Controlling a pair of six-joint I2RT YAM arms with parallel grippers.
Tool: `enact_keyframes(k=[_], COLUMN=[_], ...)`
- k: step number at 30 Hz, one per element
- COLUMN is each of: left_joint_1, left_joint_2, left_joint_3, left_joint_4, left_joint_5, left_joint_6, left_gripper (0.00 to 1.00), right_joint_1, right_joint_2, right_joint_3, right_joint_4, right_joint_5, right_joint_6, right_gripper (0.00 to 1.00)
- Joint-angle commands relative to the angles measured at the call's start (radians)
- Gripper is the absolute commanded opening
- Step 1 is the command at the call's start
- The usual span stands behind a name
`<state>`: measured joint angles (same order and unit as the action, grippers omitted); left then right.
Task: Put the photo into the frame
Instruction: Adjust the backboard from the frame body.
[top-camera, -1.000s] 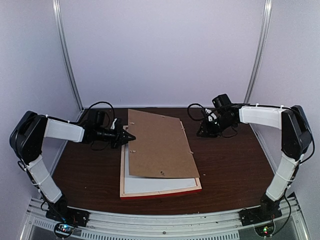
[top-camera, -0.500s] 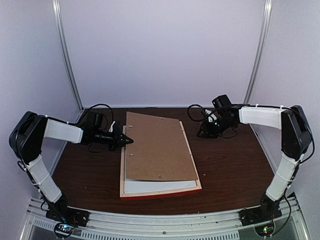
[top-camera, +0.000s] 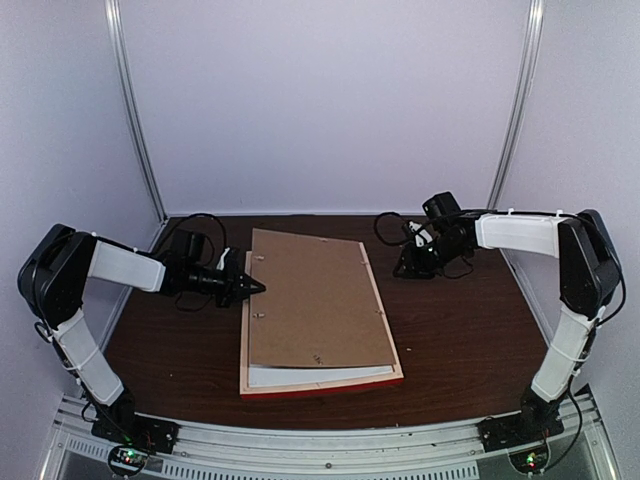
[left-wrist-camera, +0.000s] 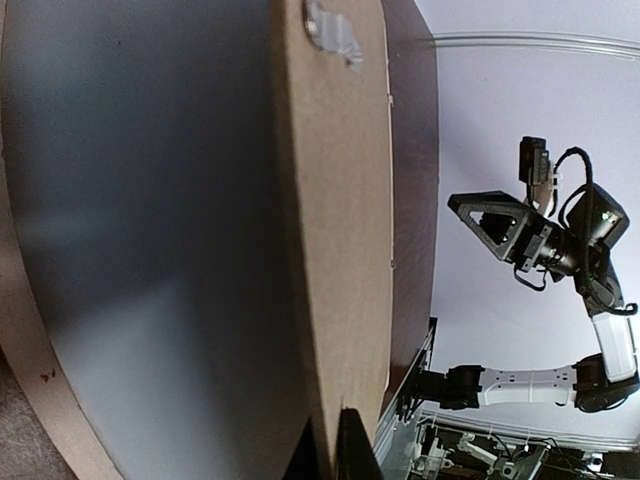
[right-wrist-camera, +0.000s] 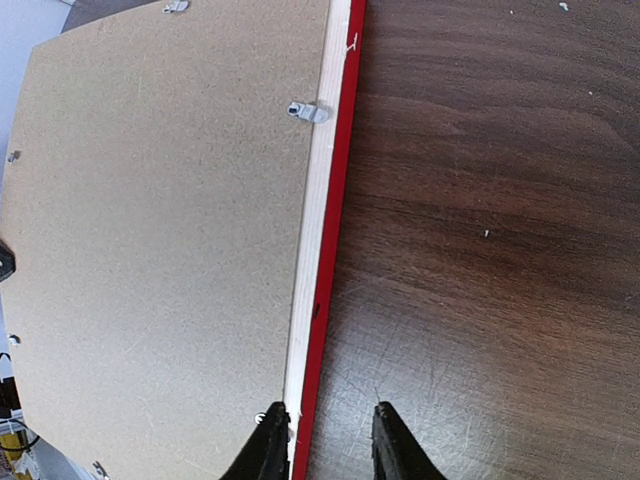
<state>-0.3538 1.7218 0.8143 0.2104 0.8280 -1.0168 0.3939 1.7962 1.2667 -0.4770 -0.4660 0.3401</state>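
A thin rectangular wooden frame (top-camera: 320, 386) lies face down mid-table, pale bare back up, its glossy red edge showing along the near and right sides. A plain brown backing board (top-camera: 315, 300) with small metal clips (right-wrist-camera: 305, 111) covers most of it, slightly askew; a white sheet (top-camera: 310, 375) peeks out at the near end. The left gripper (top-camera: 255, 288), jaws together, touches the board's left edge. The right gripper (right-wrist-camera: 325, 440), fingers slightly apart and holding nothing, hovers over the frame's right edge and the dark wood table (top-camera: 460, 330)
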Motion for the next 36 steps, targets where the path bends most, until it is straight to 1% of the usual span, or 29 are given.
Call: enact_keyframes(k=[1,12,36], left_joint_1=[-0.004,-0.004,-0.004], left_joint_2=[0.006,-0.017,-0.005], left_joint_3=[-0.038,-0.043,-0.066], left_joint_4=[-0.110,-0.168,-0.158], left_joint_5=[-0.050,-0.084,-0.091], left_joint_6=[0.076,0.112,0.113], left_gripper=[0.00,0.00,0.00], right_joint_1=[0.000,0.004,0.006], right_joint_2=[0.008,0.011,0.013], right_joint_3=[-0.010,-0.004,-0.007], right_joint_4=[0.005,0.002,0.000], right_joint_5=[0.029,0.029,0.033], right_joint_6=[-0.010,-0.013,-0.017], right_gripper=[0.30,0.31,0.33])
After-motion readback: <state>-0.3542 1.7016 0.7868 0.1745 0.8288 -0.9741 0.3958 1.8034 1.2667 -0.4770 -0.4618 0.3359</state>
